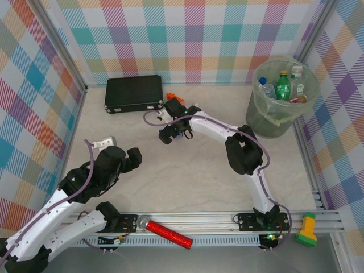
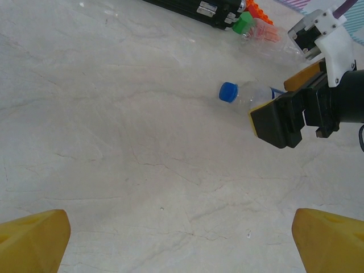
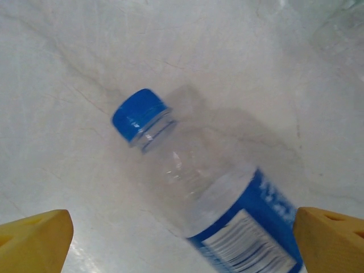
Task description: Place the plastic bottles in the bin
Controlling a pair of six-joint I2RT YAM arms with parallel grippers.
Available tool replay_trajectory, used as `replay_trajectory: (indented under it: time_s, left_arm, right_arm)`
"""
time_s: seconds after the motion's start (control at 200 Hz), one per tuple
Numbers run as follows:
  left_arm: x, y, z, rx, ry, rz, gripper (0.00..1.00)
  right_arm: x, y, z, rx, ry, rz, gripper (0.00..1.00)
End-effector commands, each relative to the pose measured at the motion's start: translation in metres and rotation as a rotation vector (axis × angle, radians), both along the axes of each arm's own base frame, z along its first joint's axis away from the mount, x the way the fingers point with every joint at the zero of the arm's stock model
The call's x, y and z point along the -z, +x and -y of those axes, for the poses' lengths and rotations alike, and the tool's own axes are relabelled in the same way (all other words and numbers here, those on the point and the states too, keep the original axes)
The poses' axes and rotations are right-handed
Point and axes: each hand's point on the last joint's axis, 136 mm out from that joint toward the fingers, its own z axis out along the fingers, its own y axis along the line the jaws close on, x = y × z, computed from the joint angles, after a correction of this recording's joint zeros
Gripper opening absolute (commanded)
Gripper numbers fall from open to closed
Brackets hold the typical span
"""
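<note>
My right gripper [image 1: 169, 135] hangs just in front of the flat black case [image 1: 133, 92], off its right corner. Its jaws are spread as wide as they go and they grasp nothing. Between my yellow right fingers [image 3: 34, 242] a clear bottle [image 3: 210, 187] lies on its side on the pale table [image 1: 187, 182]. Its blue cap [image 3: 140, 114] points away from the wrist and its blue label [image 3: 250, 227] sits closer in. The fingers stand to either side of it, and I cannot tell whether they touch it.

A second bottle [image 2: 259, 31], clear with a green cap, lies just beside the case's right end. It is next to some orange bricks [image 2: 259, 8].

My left gripper [image 2: 182, 244] sits on the near side of the case, well apart from it and a little to its left. It is also fully open and empty, and only bare table lies between its yellow left fingers [image 2: 34, 242].

The bin [image 1: 259, 116] stands well to the right of the case, in the far right corner, lined with pale green plastic. Inside it stand a green bottle [image 1: 282, 85] and two clear bottles [image 1: 296, 79]. A brownish bottle [image 1: 298, 98] lies low against the liner.

A red glittery cylinder [image 1: 168, 230] lies on the near rail, well apart from the case.
</note>
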Motion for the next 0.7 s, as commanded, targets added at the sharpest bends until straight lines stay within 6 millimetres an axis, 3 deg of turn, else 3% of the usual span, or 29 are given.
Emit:
replay_trajectory:
  time_s: [0.0, 0.28, 0.425, 0.7]
  left_arm:
    - [0.001, -0.004, -0.006, -0.018, -0.009, 0.003, 1.00]
    - [0.002, -0.004, -0.007, -0.020, -0.014, 0.007, 1.00]
    - [0.004, -0.004, -0.006, -0.019, -0.012, 0.001, 1.00]
    - [0.003, -0.004, -0.006, -0.018, -0.016, 0.004, 1.00]
  right_arm:
    - [0.018, 0.006, 0.005, -0.072, -0.080, 0.030, 0.99]
    - [0.036, 0.001, 0.013, -0.099, -0.140, 0.011, 0.99]
    - [0.032, -0.009, 0.008, -0.109, -0.110, -0.030, 0.97]
    - [0.043, -0.021, 0.001, -0.133, -0.118, -0.055, 0.92]
